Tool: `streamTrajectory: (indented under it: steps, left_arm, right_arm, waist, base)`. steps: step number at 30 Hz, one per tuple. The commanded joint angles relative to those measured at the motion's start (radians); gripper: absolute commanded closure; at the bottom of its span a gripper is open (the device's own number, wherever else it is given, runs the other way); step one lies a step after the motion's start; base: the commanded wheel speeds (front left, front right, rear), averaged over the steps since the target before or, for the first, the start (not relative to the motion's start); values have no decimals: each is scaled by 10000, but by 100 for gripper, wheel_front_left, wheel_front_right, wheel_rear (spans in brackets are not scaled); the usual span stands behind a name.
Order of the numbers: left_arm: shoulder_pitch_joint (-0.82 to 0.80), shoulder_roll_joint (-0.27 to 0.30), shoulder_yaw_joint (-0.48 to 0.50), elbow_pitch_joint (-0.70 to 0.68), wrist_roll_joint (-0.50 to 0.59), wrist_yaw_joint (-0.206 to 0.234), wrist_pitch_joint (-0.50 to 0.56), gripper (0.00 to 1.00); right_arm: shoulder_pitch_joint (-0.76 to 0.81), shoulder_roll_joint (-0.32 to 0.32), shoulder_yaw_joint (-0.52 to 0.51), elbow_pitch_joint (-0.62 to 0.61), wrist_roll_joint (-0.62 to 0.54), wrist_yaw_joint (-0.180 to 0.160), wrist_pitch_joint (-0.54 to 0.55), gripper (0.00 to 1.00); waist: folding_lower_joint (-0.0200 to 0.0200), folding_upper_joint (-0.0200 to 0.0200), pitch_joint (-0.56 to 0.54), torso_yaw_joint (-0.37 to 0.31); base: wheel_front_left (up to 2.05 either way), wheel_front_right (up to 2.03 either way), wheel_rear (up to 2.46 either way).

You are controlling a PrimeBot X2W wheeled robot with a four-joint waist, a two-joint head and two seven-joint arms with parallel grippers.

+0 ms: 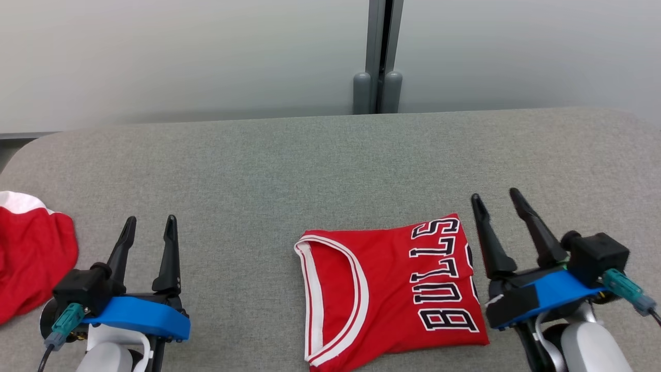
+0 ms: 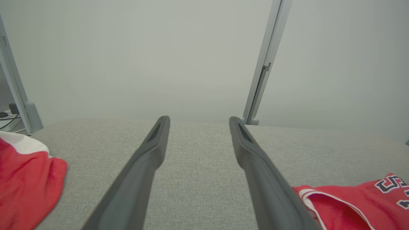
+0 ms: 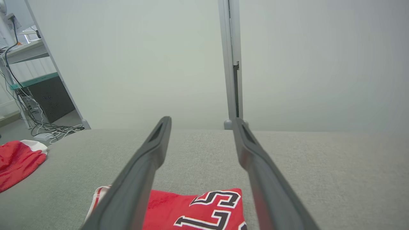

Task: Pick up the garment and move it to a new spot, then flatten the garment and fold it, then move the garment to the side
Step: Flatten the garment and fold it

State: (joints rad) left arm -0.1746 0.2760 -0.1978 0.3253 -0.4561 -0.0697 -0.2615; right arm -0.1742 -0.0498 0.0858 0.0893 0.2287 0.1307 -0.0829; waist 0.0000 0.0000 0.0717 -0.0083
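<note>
Some things were cut off. The garment (image 1: 392, 289), a folded red top with white trim and black-and-white letters, ran off the low edge of the head view, so we could not see its near corner. In the right wrist view our own dark fingers covered part of it. A second red cloth (image 1: 31, 253) with a bit of white lay past the left tool (image 1: 151, 219), on its outer side. The picture's edge cut it, so we could not tell what it was.

The left tool was spread wide. It held nothing and touched nothing, and bare grey tabletop (image 1: 310, 170) showed between its fingers. The right tool (image 1: 494, 194) was spread wide too and held nothing. The garment lay flat on the tabletop just beside the right tool, on its inner side, between our two tools but much nearer the right one. The right tool's base did not touch the garment's edge.
</note>
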Motion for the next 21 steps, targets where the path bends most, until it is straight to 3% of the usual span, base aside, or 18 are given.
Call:
streamTrajectory:
  steps: [1,8,21]
  left_arm:
    - [84,4,70,-15,50,49,-39,0]
    - [349,-30,107,36,153,78,-44,0]
    - [670,77,58,394,251,105,-47,0]
  right_arm:
    - [198,-15,-167,-108,-28,1,42,0]
    - [901,-12,-1446,-298,-421,1,377,0]
    - [1260,-111,-1480,448,-329,1,305,0]
  waist:
    - [0,0,-63,-45]
    - [0,0,-362,-165]
    - [0,0,-815,-306]
  base:
    - [0,0,0]
    - [0,0,0]
    - [0,0,0]
